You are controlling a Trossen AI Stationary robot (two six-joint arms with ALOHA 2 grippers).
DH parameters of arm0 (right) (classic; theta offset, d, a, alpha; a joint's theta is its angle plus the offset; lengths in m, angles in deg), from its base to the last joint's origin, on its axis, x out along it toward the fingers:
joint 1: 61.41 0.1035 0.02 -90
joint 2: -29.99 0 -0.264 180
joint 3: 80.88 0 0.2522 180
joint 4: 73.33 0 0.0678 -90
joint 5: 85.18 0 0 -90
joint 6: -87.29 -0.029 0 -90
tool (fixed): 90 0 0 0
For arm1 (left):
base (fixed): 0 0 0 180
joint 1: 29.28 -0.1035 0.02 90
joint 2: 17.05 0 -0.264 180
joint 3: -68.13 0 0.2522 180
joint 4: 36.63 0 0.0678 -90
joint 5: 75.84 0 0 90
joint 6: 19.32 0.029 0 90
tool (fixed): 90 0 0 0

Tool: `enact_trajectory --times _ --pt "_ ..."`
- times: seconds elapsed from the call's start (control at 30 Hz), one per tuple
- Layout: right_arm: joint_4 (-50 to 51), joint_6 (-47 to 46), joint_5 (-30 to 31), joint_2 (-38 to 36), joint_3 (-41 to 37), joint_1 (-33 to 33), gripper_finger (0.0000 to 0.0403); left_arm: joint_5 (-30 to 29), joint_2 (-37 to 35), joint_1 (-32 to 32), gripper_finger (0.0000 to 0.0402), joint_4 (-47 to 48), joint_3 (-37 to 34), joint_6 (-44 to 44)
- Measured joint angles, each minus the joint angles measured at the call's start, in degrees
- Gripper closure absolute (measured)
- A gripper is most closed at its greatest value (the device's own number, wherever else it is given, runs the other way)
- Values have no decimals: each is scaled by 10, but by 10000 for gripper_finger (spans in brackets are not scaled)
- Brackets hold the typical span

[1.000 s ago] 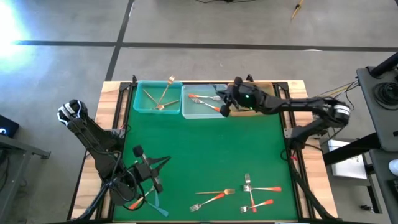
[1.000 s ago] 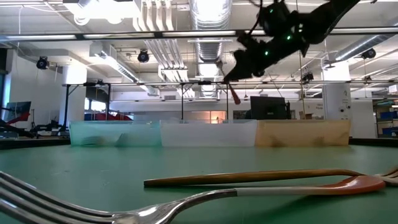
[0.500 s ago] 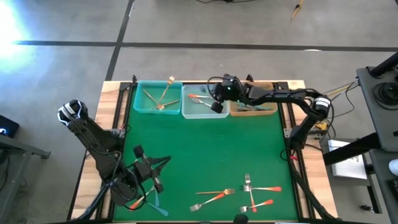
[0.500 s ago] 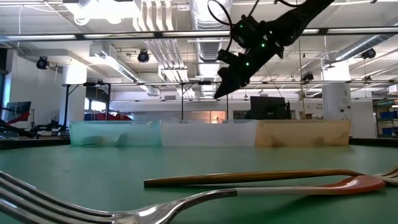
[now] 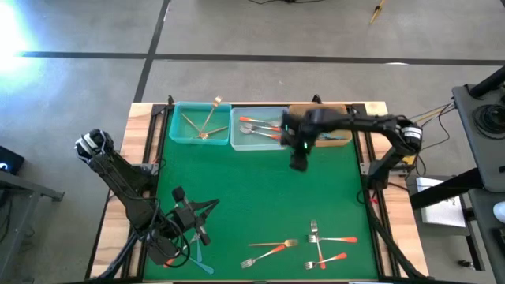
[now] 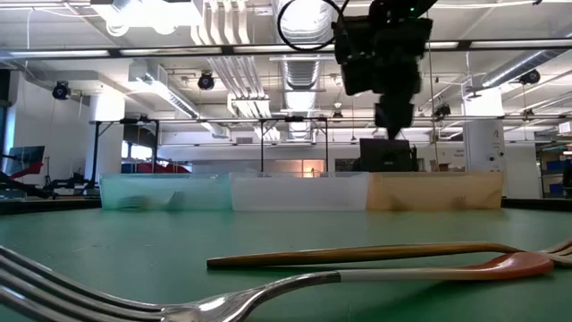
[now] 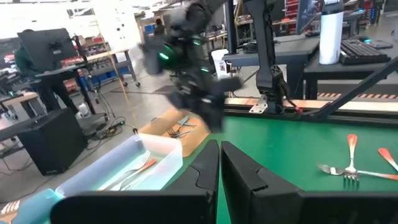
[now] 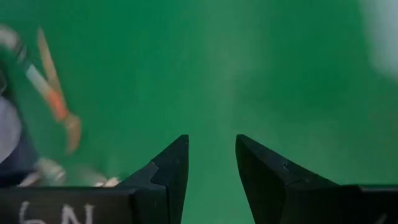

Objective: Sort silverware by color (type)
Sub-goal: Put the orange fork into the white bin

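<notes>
Orange-handled forks [image 5: 331, 240] lying in a loose cluster with a gold fork [image 5: 272, 244] by the near edge of the worktop [image 5: 260, 189], toward its right corner, mostly crossing one another. Hovering with the right gripper [image 5: 300, 163] over bare green just in front of the middle bin [image 5: 234, 134] at the far edge, fingers [image 8: 173, 163] spread and holding nothing. Looking, then, at a straight run toward the near edge, with open mat all the way and nothing standing between. Judging the right arm the nearer one for that cluster. Keeping the left gripper [image 5: 207, 205] high by the near-left corner, fingers [image 7: 202, 171] pressed together or nearly so, apparently empty, with a teal-handled fork [image 5: 201, 264] just beside the arm. Expecting trouble mainly from the overlap: handles running partly along the near edge, partly square to it, so needing the wrist turned across one handle only. Keeping clear of the near edge while coming down, there being little room beyond the forks.
</notes>
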Motion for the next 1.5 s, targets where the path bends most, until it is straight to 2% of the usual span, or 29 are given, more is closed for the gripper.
enact_trajectory --times 0.17,0.33,0.4,0.6,0.73,0.8,0.93,1.07,1.5 --pt "-7 -124 2 -20 -72 141 287 7 0 1 401 23 0 -1" --pt "-39 -288 107 -26 -119 299 294 26 -2 3 401 25 0 -7" --pt "-59 -369 126 -26 -133 355 296 27 -2 4 401 26 0 -19" --pt "-172 -567 158 -26 -167 479 296 107 -2 4 401 28 0 -38" --pt "-175 -608 201 -26 -168 527 301 133 -2 4 401 27 0 -52" --pt "-176 -641 204 -26 -168 543 302 144 -2 4 401 28 0 -64" --pt "-194 -780 212 -26 -169 563 302 165 -2 4 401 27 0 -88" --pt "-211 -878 260 -26 -169 583 301 173 -2 5 401 27 0 -90" --pt "-223 -926 254 59 -143 620 300 173 -2 7 401 29 0 -88"
